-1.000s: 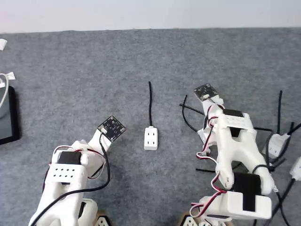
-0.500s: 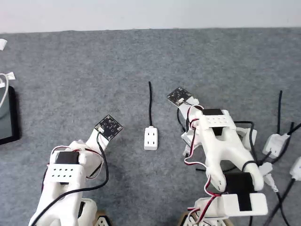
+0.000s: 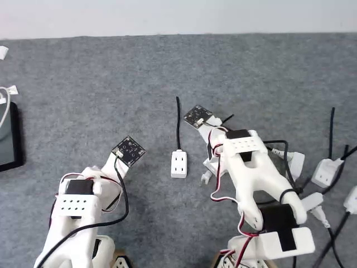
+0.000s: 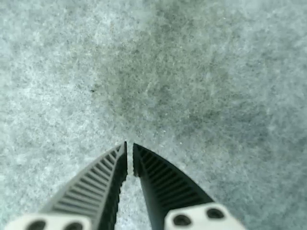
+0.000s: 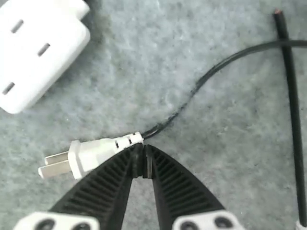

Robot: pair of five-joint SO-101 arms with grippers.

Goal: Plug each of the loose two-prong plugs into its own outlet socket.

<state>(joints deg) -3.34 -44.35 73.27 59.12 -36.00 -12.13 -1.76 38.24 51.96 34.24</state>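
Right jaws clamped on cord end of white two-prong plug [image 5: 88,155], near white plastic outlet socket block [image 5: 36,48], left jaws closed, empty, above grey felt desk [image 4: 192,72]

The table cover [image 3: 111,72] is grey cloth, rough, fibrous and matt. The outlet socket [image 5: 33,48] is smooth white plastic with a slight sheen. The two-prong plug [image 5: 96,153] is white plastic with dull metal prongs [image 5: 53,165] and a smooth black cord [image 5: 216,67]. The left gripper [image 4: 129,146] and the right gripper [image 5: 143,149] are black matt plastic, ribbed inside.
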